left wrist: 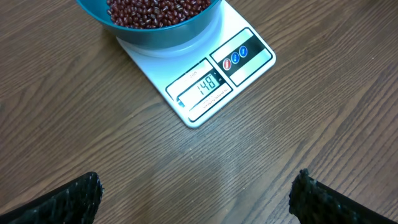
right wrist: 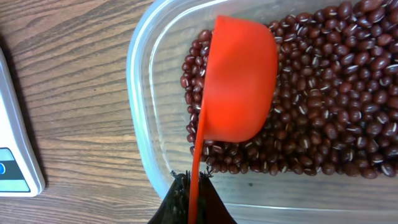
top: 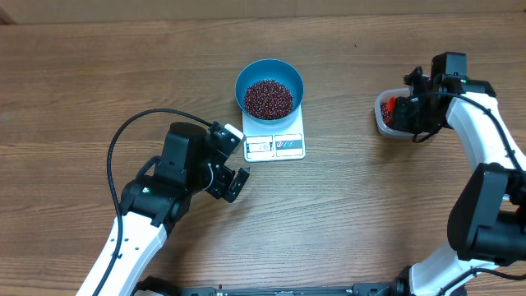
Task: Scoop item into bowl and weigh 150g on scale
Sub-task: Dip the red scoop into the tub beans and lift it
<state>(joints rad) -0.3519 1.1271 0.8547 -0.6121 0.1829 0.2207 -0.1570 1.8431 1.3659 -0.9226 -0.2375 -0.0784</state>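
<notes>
Top-up step: dark red-brown beans (top: 268, 98) in round blue plastic bowl (left wrist: 161, 36) on flat white scale (top: 275, 146), toward wooden table's (top: 82, 66) far edge, showing 148. Right gripper (right wrist: 189, 190) pinches orange scoop (right wrist: 239, 81) in clear tub (right wrist: 140, 93); left gripper (left wrist: 196, 199) spread. Next: barely a sprinkle.

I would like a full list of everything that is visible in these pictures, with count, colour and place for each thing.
bowl: one, bright blue, on the scale
beans: many, dark red-brown, a heap in the bowl, more in the tub
scale: one, white, mid-table, display shows 148
tub: one, clear plastic, right side of the table
scoop: one, orange-red, in the tub, over its beans
table: one, brown wood, under everything
left hand: one, black, open and empty, near the scale
right hand: one, black, shut on the scoop's handle
</notes>
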